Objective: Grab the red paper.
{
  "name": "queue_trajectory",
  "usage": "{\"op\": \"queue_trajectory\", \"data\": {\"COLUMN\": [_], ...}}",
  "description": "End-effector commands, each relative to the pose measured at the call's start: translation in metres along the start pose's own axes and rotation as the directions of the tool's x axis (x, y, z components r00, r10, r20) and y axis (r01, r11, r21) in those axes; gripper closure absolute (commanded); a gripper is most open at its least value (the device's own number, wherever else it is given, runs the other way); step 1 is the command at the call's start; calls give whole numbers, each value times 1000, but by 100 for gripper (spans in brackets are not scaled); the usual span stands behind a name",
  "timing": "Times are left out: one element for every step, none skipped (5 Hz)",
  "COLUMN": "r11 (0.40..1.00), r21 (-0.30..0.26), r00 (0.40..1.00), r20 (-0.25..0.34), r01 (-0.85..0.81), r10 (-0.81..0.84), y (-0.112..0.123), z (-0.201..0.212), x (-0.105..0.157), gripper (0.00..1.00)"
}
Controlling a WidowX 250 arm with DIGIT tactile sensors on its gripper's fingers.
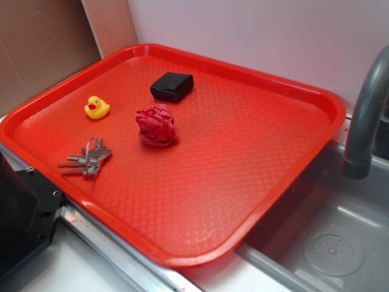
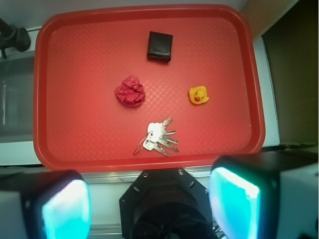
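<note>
The crumpled red paper lies near the middle of the red tray, between the black block, the yellow duck and a bunch of keys, touching none of them. The pincer hangs high above the tray's near edge, its fingers spread wide apart and holding nothing.

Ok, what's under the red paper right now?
The red paper sits directly on the red tray, apart from the keys. The patch beneath the ball itself is covered, so unseen.
</note>
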State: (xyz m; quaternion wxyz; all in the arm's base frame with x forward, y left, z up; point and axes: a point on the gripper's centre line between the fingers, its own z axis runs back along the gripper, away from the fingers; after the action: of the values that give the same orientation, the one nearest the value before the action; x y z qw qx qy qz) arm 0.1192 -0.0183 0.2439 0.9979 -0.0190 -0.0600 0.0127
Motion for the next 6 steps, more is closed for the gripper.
{"op": "queue_trajectory", "data": {"r11": [1000, 989, 983, 977, 964, 943], "r21": [0, 11, 63, 24, 13, 37], "r00": [1000, 989, 984, 976, 962, 941], "r20": [0, 11, 33, 46, 52, 65], "r01": [0, 144, 174, 211, 267, 331], "r10": [0, -144, -176, -212, -268, -332], "y": [0, -12, -13, -20, -26, -25], "z": [0, -54, -100, -140, -186, -215], "x": [0, 29, 47, 56, 66, 81], "gripper": [0, 0, 0, 0, 0, 0]}}
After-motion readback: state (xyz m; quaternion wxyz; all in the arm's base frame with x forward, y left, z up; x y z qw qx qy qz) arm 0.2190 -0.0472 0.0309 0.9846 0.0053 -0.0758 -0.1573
